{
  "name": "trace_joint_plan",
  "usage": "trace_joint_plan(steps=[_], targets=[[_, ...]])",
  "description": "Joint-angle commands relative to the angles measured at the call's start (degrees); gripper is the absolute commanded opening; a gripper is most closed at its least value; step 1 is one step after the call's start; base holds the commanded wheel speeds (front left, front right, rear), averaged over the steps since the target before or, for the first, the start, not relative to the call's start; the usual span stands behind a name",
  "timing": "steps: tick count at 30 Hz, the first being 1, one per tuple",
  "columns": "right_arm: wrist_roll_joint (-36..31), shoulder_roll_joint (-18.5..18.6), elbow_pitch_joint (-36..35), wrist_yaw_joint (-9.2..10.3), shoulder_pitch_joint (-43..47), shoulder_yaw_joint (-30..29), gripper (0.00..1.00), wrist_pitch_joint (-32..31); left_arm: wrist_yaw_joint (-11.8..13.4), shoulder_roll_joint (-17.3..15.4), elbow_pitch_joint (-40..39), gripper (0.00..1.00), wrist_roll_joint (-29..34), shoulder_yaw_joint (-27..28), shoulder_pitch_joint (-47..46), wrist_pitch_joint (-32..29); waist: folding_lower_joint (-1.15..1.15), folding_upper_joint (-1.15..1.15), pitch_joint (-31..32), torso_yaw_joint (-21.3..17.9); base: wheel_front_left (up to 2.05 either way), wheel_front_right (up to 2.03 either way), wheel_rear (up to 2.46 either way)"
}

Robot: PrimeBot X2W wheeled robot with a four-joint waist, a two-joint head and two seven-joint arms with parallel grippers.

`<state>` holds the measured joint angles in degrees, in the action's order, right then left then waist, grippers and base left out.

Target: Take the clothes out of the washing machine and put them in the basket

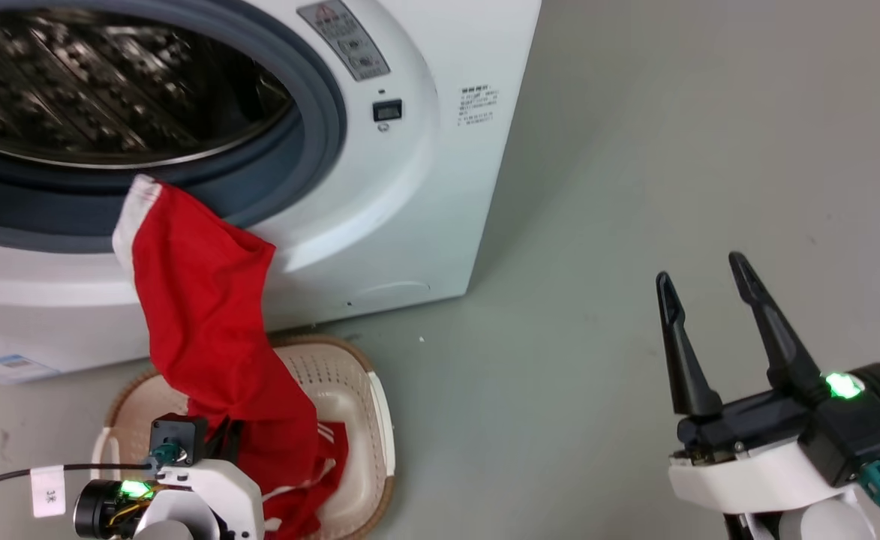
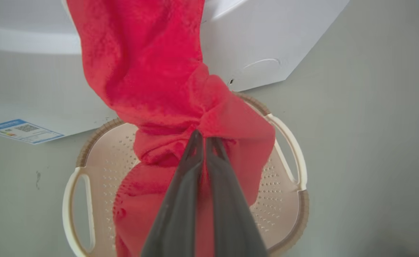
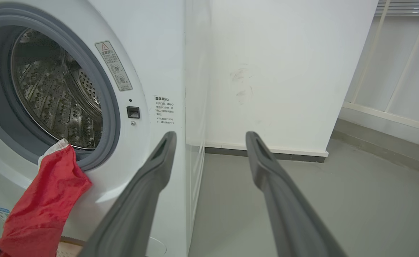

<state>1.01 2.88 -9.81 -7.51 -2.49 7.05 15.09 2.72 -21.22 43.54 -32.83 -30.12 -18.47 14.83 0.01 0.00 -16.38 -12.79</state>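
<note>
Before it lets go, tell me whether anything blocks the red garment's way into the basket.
Nothing visible blocks it. The garment already lies partly in the basket; its top end is draped over the grey door rim of the washing machine and may catch.

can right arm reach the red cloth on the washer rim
Likely yes: only bare grey floor separates the open right gripper from the red fabric garment hanging from the white washing machine.

Under me lies a smooth grey-green floor (image 1: 635, 187), with a tiny white speck (image 1: 421, 340) and a small dark smudge (image 2: 38, 178) on it. Ahead I see a white wall (image 3: 284, 53) bearing faint scuffs (image 3: 239, 80), a dark skirting strip (image 3: 266, 154) at its foot, and a pale railing (image 3: 391, 116) to its right.
</note>
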Motion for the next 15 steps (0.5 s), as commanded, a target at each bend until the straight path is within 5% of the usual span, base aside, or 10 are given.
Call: trace_joint_plan(steps=[1, 15], targets=[[0.3, 0.0, -0.4, 0.04, -1.4, 0.1, 1.00, 0.1, -0.7, 0.4, 2.5, 0.00, 0.0, 0.2, -1.6, 0.3, -0.01, 0.00, -3.5, -1.2, 0.00, 0.00, 0.00], [1.8, 0.0, -2.3, 0.04, -7.5, -0.1, 1.00, 0.1, -5.2, 4.6, 22.4, 0.00, -1.0, 0.3, -11.5, -1.1, -0.01, 0.00, -15.2, -2.8, 0.00, 0.00, 0.00]])
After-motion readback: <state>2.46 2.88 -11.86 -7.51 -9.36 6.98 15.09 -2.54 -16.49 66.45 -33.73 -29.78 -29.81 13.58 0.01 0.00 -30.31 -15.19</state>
